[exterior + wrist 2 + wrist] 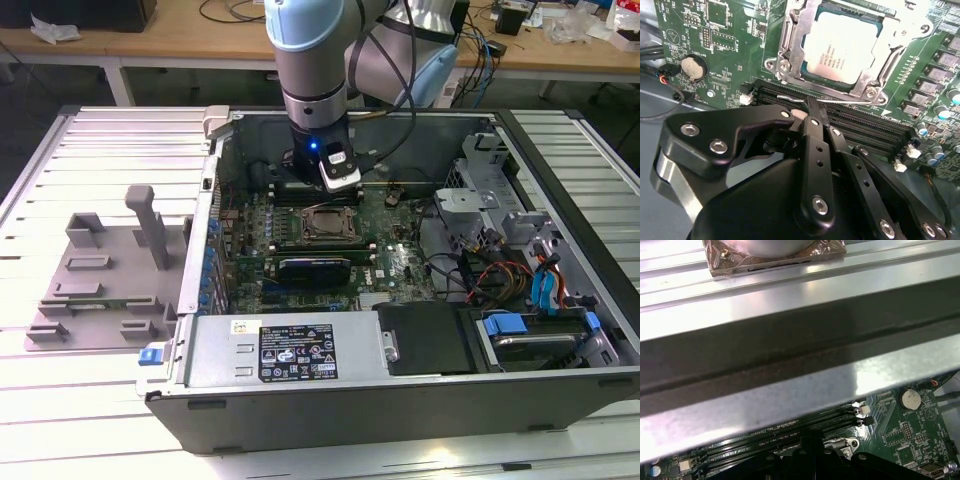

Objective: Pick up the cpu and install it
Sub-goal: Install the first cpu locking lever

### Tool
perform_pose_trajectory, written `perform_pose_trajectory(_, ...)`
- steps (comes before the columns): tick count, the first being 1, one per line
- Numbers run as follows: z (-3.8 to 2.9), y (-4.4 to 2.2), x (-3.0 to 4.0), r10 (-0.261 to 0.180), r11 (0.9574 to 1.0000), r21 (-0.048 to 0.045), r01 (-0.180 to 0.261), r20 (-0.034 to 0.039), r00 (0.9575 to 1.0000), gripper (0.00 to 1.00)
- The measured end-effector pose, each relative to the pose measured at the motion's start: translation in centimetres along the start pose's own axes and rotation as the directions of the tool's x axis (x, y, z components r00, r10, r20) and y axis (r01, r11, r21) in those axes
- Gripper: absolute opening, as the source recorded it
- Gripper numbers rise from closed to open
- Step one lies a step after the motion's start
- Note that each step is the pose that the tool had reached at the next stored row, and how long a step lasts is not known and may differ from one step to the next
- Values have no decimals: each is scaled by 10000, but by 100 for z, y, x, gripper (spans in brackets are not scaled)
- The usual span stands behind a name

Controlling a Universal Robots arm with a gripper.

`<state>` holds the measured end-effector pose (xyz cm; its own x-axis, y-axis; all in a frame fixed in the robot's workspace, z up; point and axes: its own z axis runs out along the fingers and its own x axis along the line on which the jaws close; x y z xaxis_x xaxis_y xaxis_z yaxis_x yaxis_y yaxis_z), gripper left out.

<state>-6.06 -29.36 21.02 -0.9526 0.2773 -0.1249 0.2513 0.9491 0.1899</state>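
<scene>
- Exterior view: a grey robot arm reaches down into an open computer case. Its gripper hangs low over the green circuit board, just beside the square socket near the board's middle. A grey plastic tray lies well apart on the slatted table, toward the exterior view's left.
- Second wrist view: the chip, flat with a dull silver top, already sits inside the socket's shiny metal frame. The black fingers are pressed together and hold nothing, their tips over the long dark memory slots. A thin wire lever lies along the frame. Judging by this, placing is done and the frame still needs securing.
- First wrist view: a smooth, brushed-metal case wall, with the board below.
</scene>
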Motion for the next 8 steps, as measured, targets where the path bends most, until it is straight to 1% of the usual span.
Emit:
perform_pose_trajectory(4,7,7,12,-10,10000,51,9,30,10000,11)
perform_pose_trajectory(7,26,7,19,-37,9998,182,36,88,10000,11)
perform_pose_trajectory(8,26,6,18,-39,9998,186,37,89,10000,11)
